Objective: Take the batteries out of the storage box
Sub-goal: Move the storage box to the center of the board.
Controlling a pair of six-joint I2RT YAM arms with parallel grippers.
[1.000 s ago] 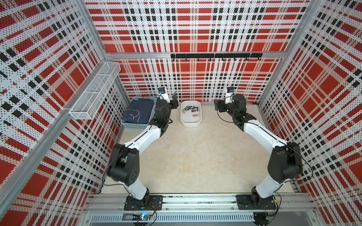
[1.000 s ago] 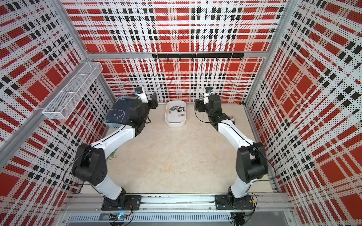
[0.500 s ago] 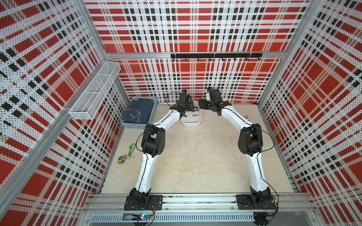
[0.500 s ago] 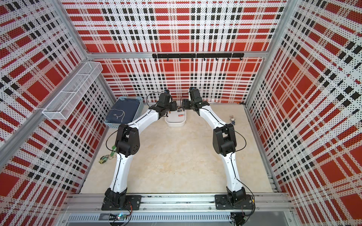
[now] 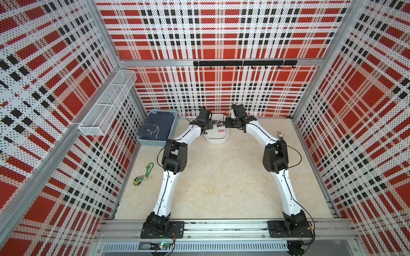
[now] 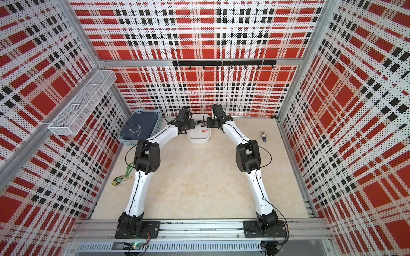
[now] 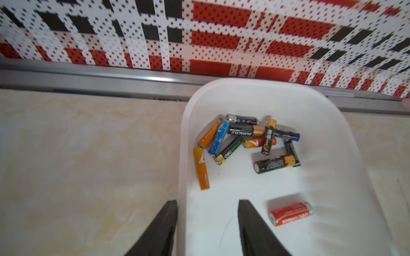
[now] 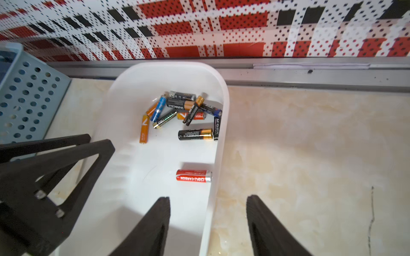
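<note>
The white storage box [image 5: 216, 140] stands against the back wall in both top views. Several batteries [image 7: 244, 137] lie heaped at its far end, black, orange and blue, and a red battery [image 7: 290, 213] lies alone nearer the middle. My left gripper [image 7: 207, 201] is open astride the box's left wall [image 7: 182, 177], one finger outside against it and one inside. My right gripper [image 8: 208, 197] is open astride the right wall [image 8: 218, 155], with the same heap of batteries [image 8: 182, 110] and the red battery [image 8: 194, 175] ahead of it. Neither gripper holds anything.
A light-blue slotted basket [image 5: 158, 128] with dark cloth stands left of the box. A green keychain [image 5: 146, 172] lies by the left wall, a small rabbit figurine [image 6: 263, 136] at the right. A wire-mesh shelf [image 5: 108, 104] hangs on the left wall.
Both arms have stretched forward and brought their grippers in from either side onto the box's walls. Both pairs of jaws have narrowed.
</note>
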